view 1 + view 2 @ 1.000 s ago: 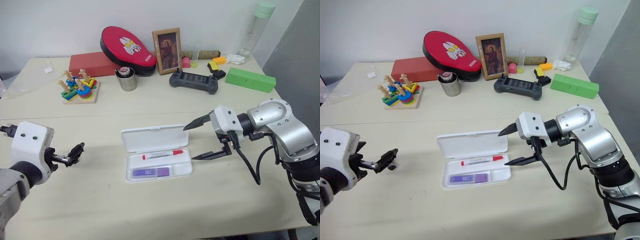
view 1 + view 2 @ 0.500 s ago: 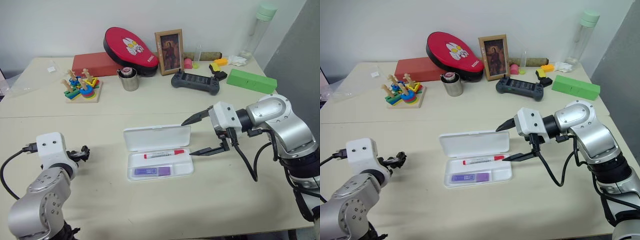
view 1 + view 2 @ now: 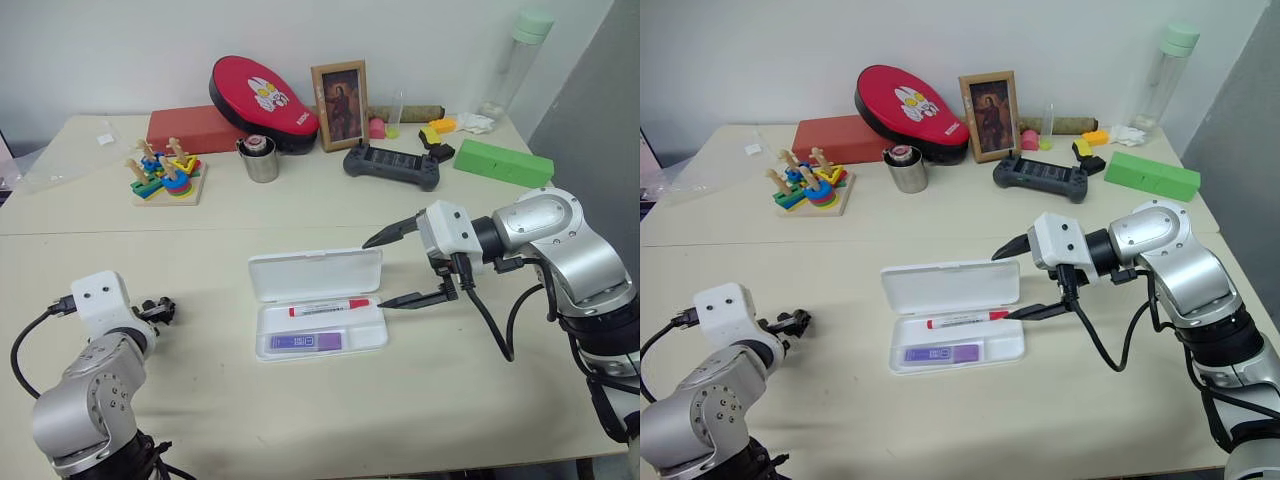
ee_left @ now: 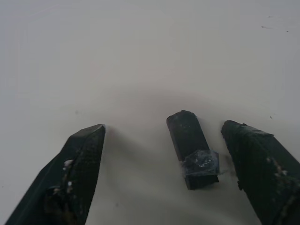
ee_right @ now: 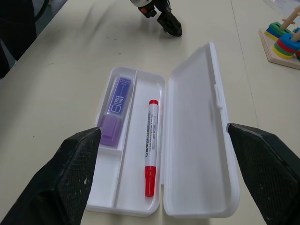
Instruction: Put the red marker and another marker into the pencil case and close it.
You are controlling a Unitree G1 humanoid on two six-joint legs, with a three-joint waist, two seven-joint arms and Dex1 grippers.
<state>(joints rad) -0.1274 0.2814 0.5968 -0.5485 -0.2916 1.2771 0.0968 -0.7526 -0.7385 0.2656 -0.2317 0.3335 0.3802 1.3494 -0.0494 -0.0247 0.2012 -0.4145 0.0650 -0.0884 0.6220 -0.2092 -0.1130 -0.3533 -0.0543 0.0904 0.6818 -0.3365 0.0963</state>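
the left gripper (image 3: 160,307) sat low over the table (image 3: 300,420) at the left, fingers apart, with a small black cap-like piece (image 4: 192,150) lying between them, not gripped. at the middle the pencil case (image 3: 318,300) lay open, lid flat toward the far side; the red marker (image 3: 328,308) rested in the tray's rear slot and the purple-capped marker (image 3: 306,342) in the front one (parallel, not touching). the right gripper (image 3: 385,270) hovered beside the case's right end, fingers spread wide, empty.
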